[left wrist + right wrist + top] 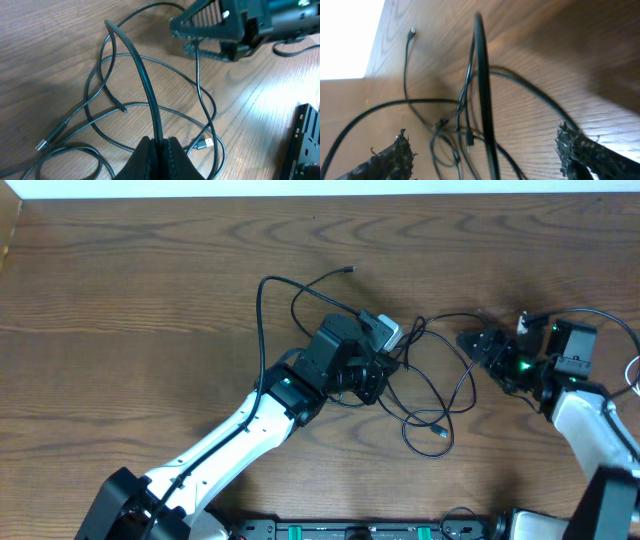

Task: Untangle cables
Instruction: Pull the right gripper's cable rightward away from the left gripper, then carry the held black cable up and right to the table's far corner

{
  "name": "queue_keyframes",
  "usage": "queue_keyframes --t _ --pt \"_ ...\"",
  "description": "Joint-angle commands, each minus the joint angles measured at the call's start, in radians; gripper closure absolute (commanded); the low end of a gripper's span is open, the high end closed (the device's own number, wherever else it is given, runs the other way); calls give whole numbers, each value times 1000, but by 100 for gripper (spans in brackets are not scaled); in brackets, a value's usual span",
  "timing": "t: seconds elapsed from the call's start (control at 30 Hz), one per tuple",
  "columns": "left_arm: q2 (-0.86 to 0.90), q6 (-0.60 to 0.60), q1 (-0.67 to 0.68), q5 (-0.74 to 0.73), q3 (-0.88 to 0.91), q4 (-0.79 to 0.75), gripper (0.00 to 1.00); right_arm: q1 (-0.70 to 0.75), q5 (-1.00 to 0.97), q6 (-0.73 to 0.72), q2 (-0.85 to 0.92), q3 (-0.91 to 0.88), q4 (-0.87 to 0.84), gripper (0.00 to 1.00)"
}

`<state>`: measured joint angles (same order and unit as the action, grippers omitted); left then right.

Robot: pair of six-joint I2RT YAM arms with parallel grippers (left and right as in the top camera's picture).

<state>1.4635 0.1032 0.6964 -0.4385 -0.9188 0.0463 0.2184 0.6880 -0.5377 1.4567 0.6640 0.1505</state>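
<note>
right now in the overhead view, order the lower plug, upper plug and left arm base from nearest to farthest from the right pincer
1. lower plug, just below-left of the right pincer
2. upper plug, farther off, up-left
3. left arm base, bottom-left corner

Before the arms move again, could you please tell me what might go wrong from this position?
The left gripper is shut on a black cable that crosses several loops; pulling may tighten the tangle rather than free it. The right gripper stands open with a thick cable between its fingers and thinner strands nearby, so closing could catch more than one. The small plug might snag in a loop.
</note>
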Motion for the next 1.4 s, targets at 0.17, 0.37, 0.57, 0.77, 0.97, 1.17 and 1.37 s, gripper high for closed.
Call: queue_keyframes --t 0.17,0.37,0.57,0.77,0.97,1.17,1.37 --pt "-8 -17 -2 10 -19 5 92 -6 383 -8 93 -8 -120 16" --pt "-6 -17 0 9 -19 -3 92 -51 418 -35 93 -8 -139 17" --pt "-6 -17 27 9 -19 -10 92 -132 417 -195 93 -8 -253 16" --pt "5 -17 57 9 -18 -10 92 -188 417 -373 93 -8 -439 19" --pt "18 -17 63 9 -18 -24 92 -227 383 -382 93 -8 -447 33" --pt "19 -17 63 9 -18 -25 93 -237 373 -383 93 -8 -446 65" --pt "20 -17 63 9 -18 -24 92 -237 371 -382 93 -8 -446 99"
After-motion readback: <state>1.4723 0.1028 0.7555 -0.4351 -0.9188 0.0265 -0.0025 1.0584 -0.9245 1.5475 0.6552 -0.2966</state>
